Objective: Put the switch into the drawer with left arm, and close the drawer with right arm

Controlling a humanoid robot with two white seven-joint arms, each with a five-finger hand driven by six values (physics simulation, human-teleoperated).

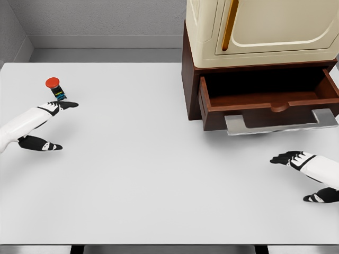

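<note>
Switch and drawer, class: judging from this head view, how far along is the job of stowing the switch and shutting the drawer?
Done: nothing yet, though the drawer already stands open and looks empty. In hand: the left hand, fingers open, is next to the red-topped switch on the table, not gripping it. Left: grasp the switch, carry it into the drawer, then push the drawer shut with the right hand, which is held open below it.

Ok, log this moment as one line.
left hand open beside switch, not gripping | right hand open, held above table | drawer open, nothing visible inside | phase: reaching
</note>
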